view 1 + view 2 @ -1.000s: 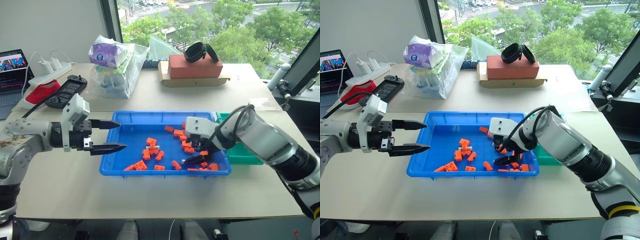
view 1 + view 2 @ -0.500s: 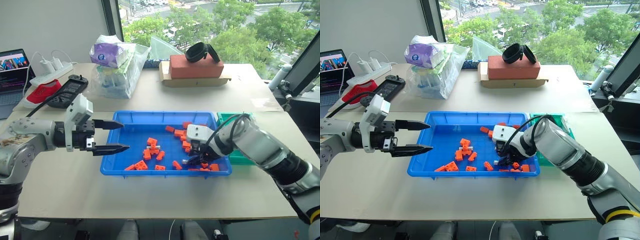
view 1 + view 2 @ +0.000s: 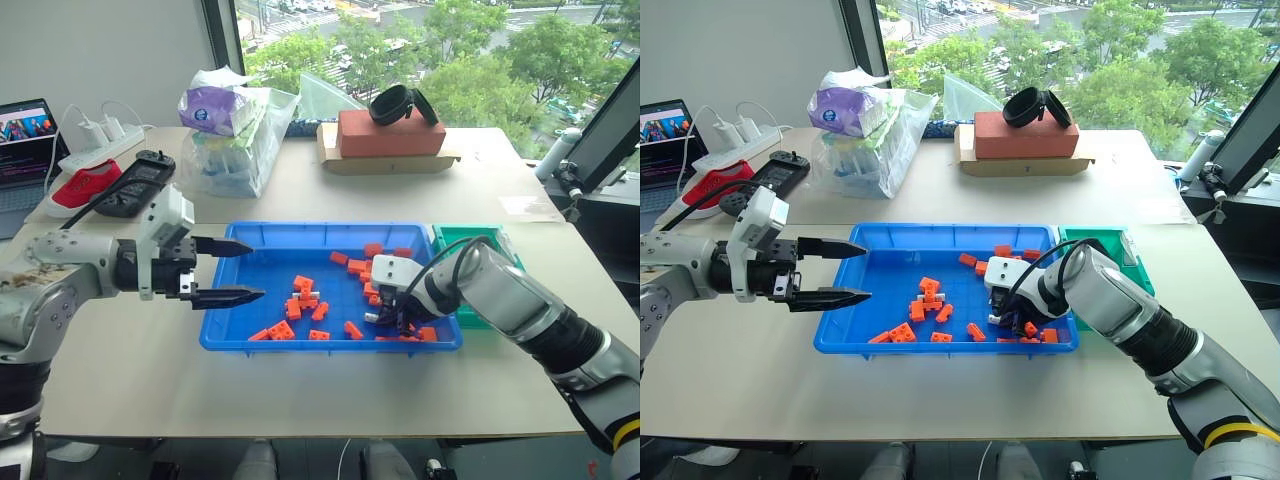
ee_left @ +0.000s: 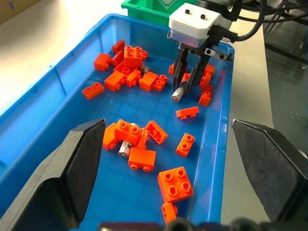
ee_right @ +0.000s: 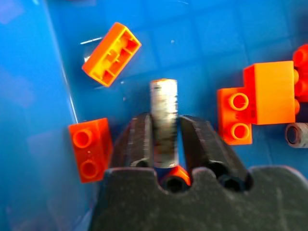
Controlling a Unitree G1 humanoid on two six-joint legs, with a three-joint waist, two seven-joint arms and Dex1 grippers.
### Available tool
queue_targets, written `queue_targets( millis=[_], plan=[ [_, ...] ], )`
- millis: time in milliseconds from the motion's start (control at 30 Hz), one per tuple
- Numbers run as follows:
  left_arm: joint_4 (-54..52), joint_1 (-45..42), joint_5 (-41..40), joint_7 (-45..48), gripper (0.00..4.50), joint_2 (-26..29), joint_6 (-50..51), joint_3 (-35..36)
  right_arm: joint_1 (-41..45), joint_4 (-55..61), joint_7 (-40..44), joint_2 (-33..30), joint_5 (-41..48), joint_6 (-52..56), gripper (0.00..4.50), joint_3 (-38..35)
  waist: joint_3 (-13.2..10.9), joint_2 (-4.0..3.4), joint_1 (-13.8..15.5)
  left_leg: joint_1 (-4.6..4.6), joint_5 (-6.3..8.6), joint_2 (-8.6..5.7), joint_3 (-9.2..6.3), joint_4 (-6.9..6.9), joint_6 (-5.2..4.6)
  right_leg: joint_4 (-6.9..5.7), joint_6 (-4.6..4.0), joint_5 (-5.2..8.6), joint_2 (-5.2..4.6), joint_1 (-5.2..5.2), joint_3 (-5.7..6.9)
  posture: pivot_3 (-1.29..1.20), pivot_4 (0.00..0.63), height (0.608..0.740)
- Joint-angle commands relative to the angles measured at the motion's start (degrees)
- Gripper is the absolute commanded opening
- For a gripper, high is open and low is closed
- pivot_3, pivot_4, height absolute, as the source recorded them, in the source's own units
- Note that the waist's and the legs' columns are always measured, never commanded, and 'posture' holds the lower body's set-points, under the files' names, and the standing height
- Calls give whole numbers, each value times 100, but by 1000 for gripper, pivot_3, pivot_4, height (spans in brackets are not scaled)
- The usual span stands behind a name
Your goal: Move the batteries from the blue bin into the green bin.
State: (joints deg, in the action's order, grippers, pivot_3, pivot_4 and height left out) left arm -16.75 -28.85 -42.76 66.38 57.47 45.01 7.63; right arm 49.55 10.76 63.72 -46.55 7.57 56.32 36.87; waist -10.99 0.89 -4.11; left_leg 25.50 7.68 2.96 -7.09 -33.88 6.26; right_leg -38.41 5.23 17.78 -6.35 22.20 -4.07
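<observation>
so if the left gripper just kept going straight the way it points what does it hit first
Probably the small cluster of orange bricks around a battery mid blue bin; the open left gripper hangs over the bin's near-left rim, though depth is hard to judge.

Change over the last second. My right gripper (image 4: 186,88), which I had held spread above the orange bricks (image 3: 300,300) near the right end of the blue bin (image 3: 280,236), has sunk to the bin floor and its fingers (image 5: 136,144) have drawn together on a battery (image 5: 163,120). The battery now sits clamped between them, its free end pointing out past the fingertips. The arm has lowered and tucked in behind the gripper.
</observation>
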Motion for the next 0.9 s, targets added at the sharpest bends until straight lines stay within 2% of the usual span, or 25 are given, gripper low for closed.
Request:
queue_targets(
  millis=[33, 200, 333, 467, 567, 733, 900],
  plan=[
    [-46, -180, -28, 30, 4500, -9, -1, -32, 114, 250, 35, 9, 163, 172, 274, -459, 0, 0, 0, 0, 0, 0, 0, 0, 0, 0, 0, 0, 0, 0, 0, 0, 150, 740],
    [93, -451, 43, 108, 4500, -112, -59, -240, 441, 388, 154, -5, 722, 535, 274, -1312, -1, 0, -1, 1, 0, 0, 0, 0, 1, -1, 0, 0, 0, 1, 0, 0, 150, 740],
    [429, -1128, -82, -85, 4500, -459, 202, -394, 670, 224, 172, -765, 1127, 946, 274, -2670, -3, 3, 72, 6, -1, -3, -1, -2, 2, 2, 0, 0, -1, -2, 1, 0, 150, 740],
    [568, -1595, -206, -114, 4500, -745, 408, -435, 352, -311, -388, -1484, 736, 824, 274, -3210, -1, 11, 151, 9, 1, -4, -1, 0, -1, 23, 0, 0, -2, -7, 3, 0, 150, 740],
    [613, -1778, -72, 117, 4500, -809, 319, -631, 10, -752, -872, -1732, 502, 767, 274, -3514, 0, 11, 122, 7, 1, -3, 0, 1, -2, 24, 0, 0, -1, -6, 2, 0, 150, 740],
    [910, -1961, 278, 414, 4500, -898, 3, -924, -177, -1218, -1379, -1229, 668, 985, 274, -3823, -3, 3, -49, 1, -8, -3, 4, 3, -11, 12, 0, 0, -1, -1, -2, 0, 150, 740],
    [926, -1991, 249, 693, 4500, -894, 0, -934, -776, -1101, -1735, -895, 637, 1098, 274, -3728, -4, 3, -67, 0, -12, -3, 2, 1, -9, 0, 0, 0, -1, -3, -2, 0, 150, 740]
  ],
)
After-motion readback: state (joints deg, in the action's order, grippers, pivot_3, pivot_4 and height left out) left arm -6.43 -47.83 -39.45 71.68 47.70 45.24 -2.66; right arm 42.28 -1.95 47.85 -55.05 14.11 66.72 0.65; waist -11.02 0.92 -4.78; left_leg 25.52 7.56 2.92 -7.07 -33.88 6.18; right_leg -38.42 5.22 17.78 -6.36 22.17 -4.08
